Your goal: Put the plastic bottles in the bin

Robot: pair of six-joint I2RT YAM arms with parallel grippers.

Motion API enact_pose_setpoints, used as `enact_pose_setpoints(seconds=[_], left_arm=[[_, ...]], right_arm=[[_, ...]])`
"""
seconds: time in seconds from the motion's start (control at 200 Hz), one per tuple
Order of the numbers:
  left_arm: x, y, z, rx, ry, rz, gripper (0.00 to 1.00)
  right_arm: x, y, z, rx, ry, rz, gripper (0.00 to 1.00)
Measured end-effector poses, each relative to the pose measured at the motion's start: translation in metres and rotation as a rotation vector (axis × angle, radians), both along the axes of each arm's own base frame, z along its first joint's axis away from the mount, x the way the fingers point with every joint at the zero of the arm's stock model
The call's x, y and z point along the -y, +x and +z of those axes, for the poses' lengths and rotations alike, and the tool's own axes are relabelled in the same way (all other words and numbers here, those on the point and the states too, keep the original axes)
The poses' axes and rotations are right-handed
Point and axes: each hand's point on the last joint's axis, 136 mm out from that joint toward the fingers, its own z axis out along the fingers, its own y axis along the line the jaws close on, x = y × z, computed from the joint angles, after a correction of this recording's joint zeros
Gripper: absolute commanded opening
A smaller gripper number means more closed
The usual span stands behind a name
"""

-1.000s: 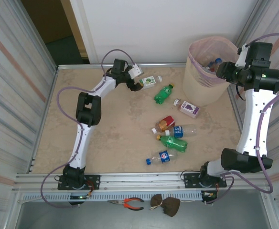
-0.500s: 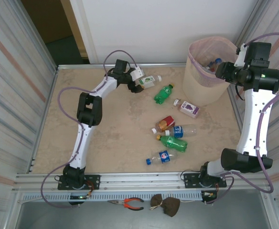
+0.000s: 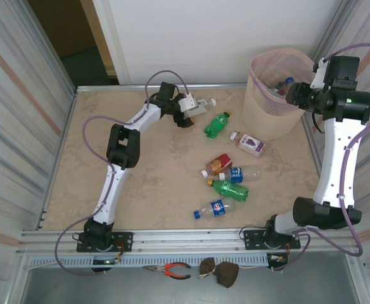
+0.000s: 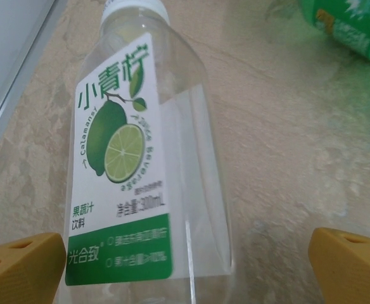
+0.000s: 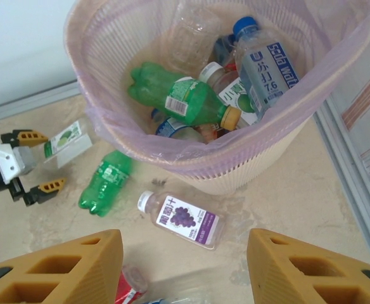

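Observation:
A clear lime-label bottle (image 4: 140, 158) lies on the table at the far side (image 3: 199, 106). My left gripper (image 3: 188, 111) is open and straddles its base end, with the bottle nearer the left finger (image 4: 20, 266). My right gripper (image 3: 297, 95) hangs open by the rim of the beige bin (image 3: 267, 117), nothing between its fingers (image 5: 64, 266). Inside the pink-lined bin (image 5: 248, 168) lie several bottles, among them a green one (image 5: 178, 95) and a blue-capped one (image 5: 264, 63).
Loose on the table: a green bottle (image 3: 217, 123), a grape-label bottle (image 3: 249, 143) by the bin's foot, a red-label bottle (image 3: 218, 164), a blue-label bottle (image 3: 241, 173), another green one (image 3: 229, 189) and a Pepsi bottle (image 3: 215, 208). Pliers (image 3: 172, 270) rest on the front rail.
My left gripper has slid right along the far side and now has the lime-label bottle between its open fingers. The right arm has stayed still above the bin.

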Motion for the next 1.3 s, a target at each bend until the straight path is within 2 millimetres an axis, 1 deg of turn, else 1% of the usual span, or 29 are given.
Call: enact_pose_setpoints(seconds=[0.12, 0.175, 0.306, 0.361, 0.456, 0.621, 0.756, 0.872, 0.992, 1.137, 1.197, 1.297], left_arm=[[-0.004, 0.003, -0.01, 0.007, 0.032, 0.01, 0.99], [-0.004, 0.004, -0.011, 0.011, 0.034, 0.011, 0.98], [-0.005, 0.005, -0.01, 0.016, 0.039, 0.017, 0.89], [-0.004, 0.005, -0.011, 0.015, 0.041, 0.016, 0.88], [-0.002, 0.004, -0.011, 0.019, 0.044, 0.016, 0.88], [-0.001, 0.006, -0.009, 0.029, 0.039, 0.019, 0.96], [0.003, 0.005, -0.008, 0.027, 0.033, 0.023, 0.96], [0.008, -0.002, -0.01, -0.003, 0.012, 0.046, 0.95], [0.009, -0.009, -0.012, -0.057, 0.0, 0.115, 0.93], [0.006, -0.006, -0.01, -0.13, -0.015, 0.263, 0.9], [0.005, -0.004, -0.003, -0.163, -0.028, 0.332, 0.89], [0.007, 0.003, 0.019, -0.179, -0.069, 0.436, 0.89]], right_arm=[[0.001, 0.0, 0.0, -0.001, -0.005, -0.005, 0.53], [0.001, 0.0, 0.0, -0.001, -0.006, -0.004, 0.53], [-0.001, 0.0, 0.0, -0.001, -0.007, 0.0, 0.52], [-0.002, 0.0, 0.0, -0.002, -0.008, 0.004, 0.52], [-0.003, 0.0, 0.0, -0.001, -0.008, 0.005, 0.52], [-0.003, 0.0, 0.0, -0.001, -0.008, 0.005, 0.52], [-0.003, 0.0, 0.0, -0.001, -0.008, 0.007, 0.52], [-0.004, 0.0, 0.0, -0.001, -0.008, 0.008, 0.52], [-0.005, 0.001, 0.0, -0.001, -0.009, 0.013, 0.52], [-0.007, 0.001, 0.0, -0.001, -0.009, 0.017, 0.51], [-0.007, 0.001, 0.0, -0.001, -0.009, 0.018, 0.51], [-0.008, 0.001, 0.0, -0.001, -0.009, 0.021, 0.51]])
